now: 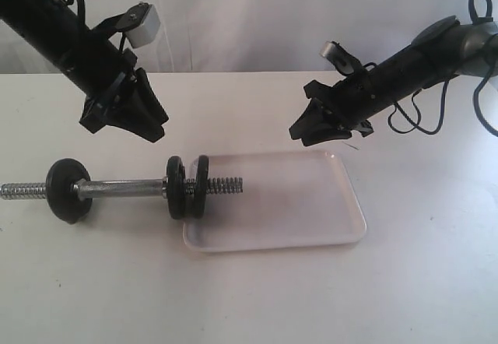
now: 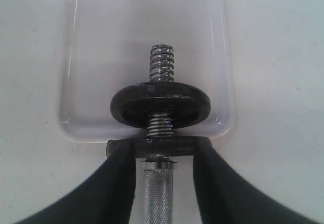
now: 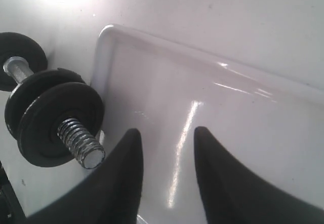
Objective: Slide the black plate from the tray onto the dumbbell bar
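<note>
The dumbbell bar lies on the table, its threaded right end reaching over the tray's left rim. The black plate stands upright on that thread, outermost, with a second black disc just inside it. In the left wrist view the black plate sits on the thread ahead of the inner disc. My left gripper hovers above the bar, open and holding nothing. Over the tray my right gripper is open too, with nothing between its fingers.
A third black disc sits near the bar's left end, with bare thread sticking out beyond it. The tray holds nothing. White tabletop surrounds the bar and tray, and a pale backdrop stands behind.
</note>
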